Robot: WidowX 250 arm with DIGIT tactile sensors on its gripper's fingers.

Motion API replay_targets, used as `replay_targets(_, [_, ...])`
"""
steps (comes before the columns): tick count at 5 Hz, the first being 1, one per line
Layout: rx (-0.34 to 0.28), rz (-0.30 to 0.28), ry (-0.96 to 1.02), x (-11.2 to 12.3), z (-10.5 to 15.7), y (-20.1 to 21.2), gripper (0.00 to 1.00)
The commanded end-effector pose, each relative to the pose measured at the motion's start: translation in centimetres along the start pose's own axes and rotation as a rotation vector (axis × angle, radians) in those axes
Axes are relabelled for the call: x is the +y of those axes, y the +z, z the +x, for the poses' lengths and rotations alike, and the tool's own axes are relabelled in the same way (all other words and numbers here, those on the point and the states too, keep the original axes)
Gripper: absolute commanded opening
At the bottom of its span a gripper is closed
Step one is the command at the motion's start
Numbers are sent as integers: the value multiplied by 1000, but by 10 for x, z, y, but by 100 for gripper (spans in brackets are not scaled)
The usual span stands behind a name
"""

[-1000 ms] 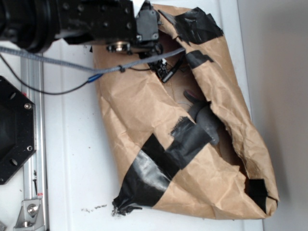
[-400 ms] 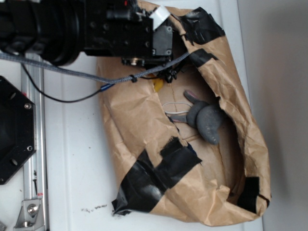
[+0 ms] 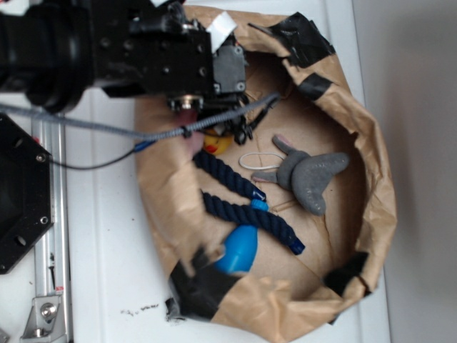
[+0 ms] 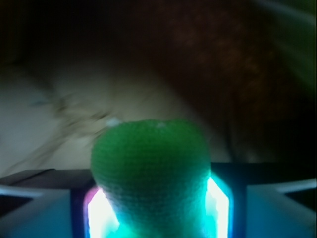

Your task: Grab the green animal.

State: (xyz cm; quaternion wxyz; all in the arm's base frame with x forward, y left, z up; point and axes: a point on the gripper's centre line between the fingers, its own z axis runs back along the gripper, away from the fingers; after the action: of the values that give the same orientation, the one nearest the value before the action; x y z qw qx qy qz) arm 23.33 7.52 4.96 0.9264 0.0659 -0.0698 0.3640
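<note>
- White table top, scuffed, dark specks at 7 o'clock; grey wall strip along the 3 o'clock edge. Aluminium rail and a black octagonal plate at 9 o'clock.
- Crumpled brown paper bag patched with black tape, mouth open, fills the middle of the exterior view.
- In the bag: grey plush toy at 3 o'clock, white rubber band touching its 9 o'clock side, dark blue rope running 10 to 5 o'clock, blue bulb-shaped object at 6 o'clock, yellow rubber duck partly under the arm.
- Black arm enters from 10 o'clock, grey sleeved cable draped below it.
- Green animal: wrist view only, bottom centre, fuzzy rounded end pointing to 12 o'clock, long axis roughly 6 to 12. Lower part runs off frame.
- Gripper: fingers pinch the green animal from both sides, glare at the contact. Blurred frame; background is dark brown paper.
</note>
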Motion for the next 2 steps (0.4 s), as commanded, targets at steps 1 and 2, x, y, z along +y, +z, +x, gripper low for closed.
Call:
replay_targets(1, [-132, -227, -197, -53, 0, 83, 0])
replay_targets(2, [-166, -239, -224, -55, 5, 91, 0])
